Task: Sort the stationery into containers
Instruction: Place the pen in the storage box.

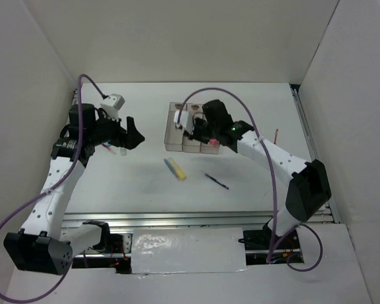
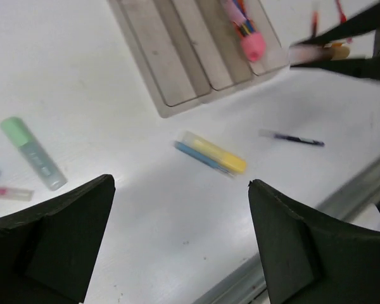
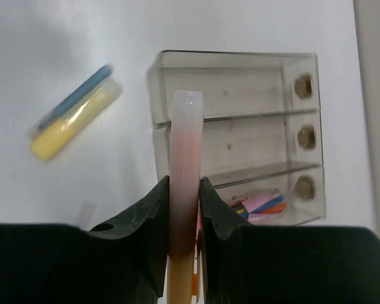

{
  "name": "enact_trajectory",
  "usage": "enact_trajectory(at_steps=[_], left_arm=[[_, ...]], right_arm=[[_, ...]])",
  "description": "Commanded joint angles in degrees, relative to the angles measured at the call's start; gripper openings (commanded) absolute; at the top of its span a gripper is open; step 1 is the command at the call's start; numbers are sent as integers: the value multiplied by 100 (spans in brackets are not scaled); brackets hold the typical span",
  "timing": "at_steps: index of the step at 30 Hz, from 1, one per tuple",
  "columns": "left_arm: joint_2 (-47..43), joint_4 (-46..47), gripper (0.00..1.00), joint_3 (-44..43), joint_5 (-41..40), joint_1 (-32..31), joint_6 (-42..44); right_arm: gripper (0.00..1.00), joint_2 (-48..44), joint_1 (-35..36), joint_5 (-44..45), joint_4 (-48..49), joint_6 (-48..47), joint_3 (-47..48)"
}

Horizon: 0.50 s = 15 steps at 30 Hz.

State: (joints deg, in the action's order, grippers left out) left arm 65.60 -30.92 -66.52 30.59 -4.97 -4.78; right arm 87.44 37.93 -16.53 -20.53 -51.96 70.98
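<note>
White table (image 1: 145, 190), clear bins (image 3: 234, 85) mid-frame. Right gripper (image 3: 184, 190) pinches pale pink marker (image 3: 185, 139) over bins. Left gripper (image 1: 133, 133) left of centre, jaws wide, empty.

Right hand (image 3: 184, 190) with marker (image 3: 185, 139) overhangs the bins (image 3: 240, 58).

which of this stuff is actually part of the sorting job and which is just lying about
Job: three joined clear plastic bins; pale pink marker, held; yellow marker; thin blue pen; dark purple pen; green-capped clear marker; fat pink marker in an end bin.
Lying about: purple cables; metal rail along the table edge.
</note>
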Motion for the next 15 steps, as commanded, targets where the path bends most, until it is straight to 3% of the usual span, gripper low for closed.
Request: enact_trajectory(at_steps=[1,2,3,5,10,15], left_arm=[[-311,657,99,323,-1483,31,-488],[-372,701,99,394,-1929,49,-541],[-390,771,99,525,-2151,58,-664],[-408,876,99,666,-2678,84,-753],[-382,1236,97,1193,-2821,119,-735],[-154,1448,96,1475,-2988,128,-797]], right_arm=[[0,676,-469,458,263,3135,1169],[0,913,-723,484,26,4123,1860],[0,1385,-839,632,-403,4611,1867],[0,1836,-1050,809,-966,5647,2969],[0,2470,-981,1774,-1015,6637,3239],[1,2848,-849,2058,-926,7191,3273]])
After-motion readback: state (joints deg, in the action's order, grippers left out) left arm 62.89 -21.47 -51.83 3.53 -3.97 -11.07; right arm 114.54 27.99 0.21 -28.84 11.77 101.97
